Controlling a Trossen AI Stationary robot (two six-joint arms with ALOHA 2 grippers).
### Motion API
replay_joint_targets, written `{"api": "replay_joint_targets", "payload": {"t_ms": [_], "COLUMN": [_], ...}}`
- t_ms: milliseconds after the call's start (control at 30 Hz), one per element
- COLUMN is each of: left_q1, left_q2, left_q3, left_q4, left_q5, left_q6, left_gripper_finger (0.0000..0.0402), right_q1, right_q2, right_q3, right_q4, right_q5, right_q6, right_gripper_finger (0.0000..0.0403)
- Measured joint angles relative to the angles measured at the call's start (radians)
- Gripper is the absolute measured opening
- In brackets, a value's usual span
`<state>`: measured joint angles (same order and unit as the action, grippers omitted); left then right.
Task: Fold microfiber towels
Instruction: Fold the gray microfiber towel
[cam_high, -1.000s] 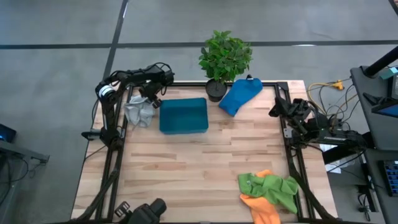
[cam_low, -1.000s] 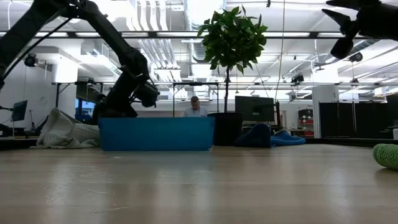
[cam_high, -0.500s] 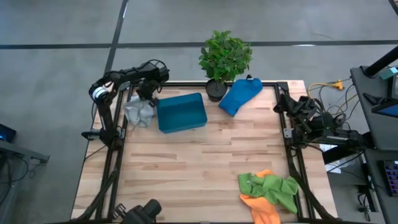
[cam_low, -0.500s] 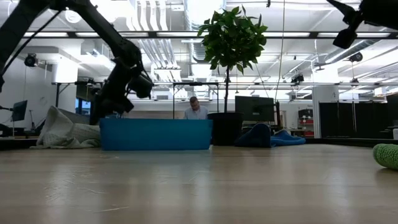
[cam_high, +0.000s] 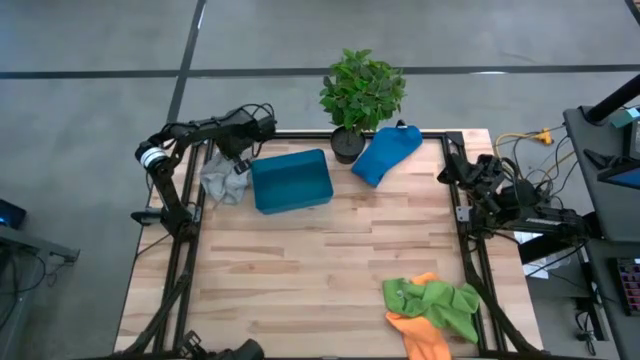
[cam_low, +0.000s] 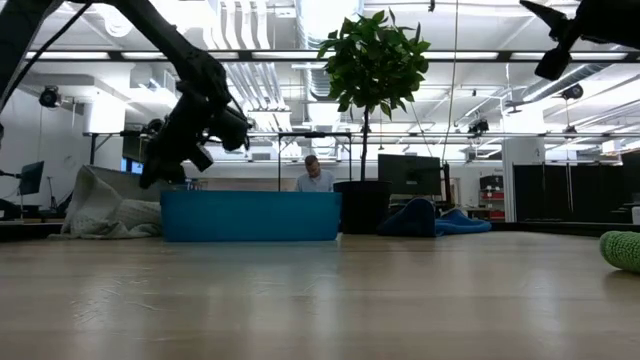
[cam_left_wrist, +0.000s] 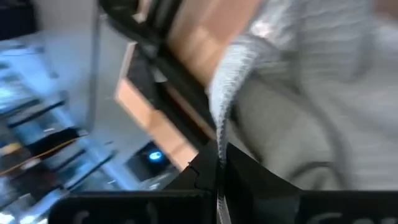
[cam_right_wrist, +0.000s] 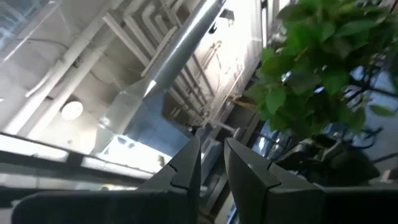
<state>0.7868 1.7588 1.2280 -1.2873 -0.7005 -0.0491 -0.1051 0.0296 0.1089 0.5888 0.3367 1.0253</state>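
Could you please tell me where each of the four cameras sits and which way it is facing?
High view: above the table, looking straight down; both arms show, left hand at the grey-white towel.
Low view: at table-top height, looking level past the blue tray into the room; the left arm comes in from above.
Left wrist view: on the left wrist; its dark fingers are shut on the grey-white towel.
Right wrist view: on the right wrist, angled up at the ceiling; right hand holds nothing.
High, low and right wrist views share the potted plant.

Blue rectangular tray (cam_high: 292, 182) on wooden table (cam_high: 320, 270); potted plant (cam_high: 361, 95) at far edge; seated person (cam_low: 315, 174) beyond.
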Motion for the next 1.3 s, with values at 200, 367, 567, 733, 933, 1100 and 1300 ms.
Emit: {"api": "replay_joint_targets", "payload": {"t_ms": [200,367,567,733,933,1100,1300], "left_q1": [-0.004,-0.007,-0.015,-0.020,-0.036,-0.042,-0.041], "left_q2": [0.014,0.056,0.094,0.096,0.096,0.096,0.079], "left_q3": [-0.072,-0.083,-0.083,-0.066,-0.051,-0.051,-0.053], "left_q4": [0.030,0.079,0.171,0.233,0.334,0.337,0.275], "left_q5": [-0.086,-0.094,-0.091,-0.091,-0.056,-0.060,-0.086], "left_q6": [-0.028,-0.077,-0.113,-0.152,-0.148,-0.154,-0.155], "left_gripper_finger": [0.0000,0.0000,0.0000,0.0000,0.0000,0.0000,0.0000], "right_q1": [0.001,0.001,0.001,0.001,0.001,0.001,0.001], "right_q2": [0.000,0.000,0.000,0.000,0.000,0.014,0.082], "right_q3": [0.007,0.038,0.084,0.110,0.124,0.126,0.133], "right_q4": [0.000,-0.001,-0.008,-0.010,-0.014,-0.018,-0.017], "right_q5": [-0.075,-0.076,-0.079,-0.085,-0.085,-0.085,-0.084], "right_q6": [0.022,-0.009,-0.039,-0.058,-0.091,-0.087,-0.087], "right_gripper_finger": [0.0068,0.0068,0.0068,0.0068,0.0068,0.0068,0.0068]}}
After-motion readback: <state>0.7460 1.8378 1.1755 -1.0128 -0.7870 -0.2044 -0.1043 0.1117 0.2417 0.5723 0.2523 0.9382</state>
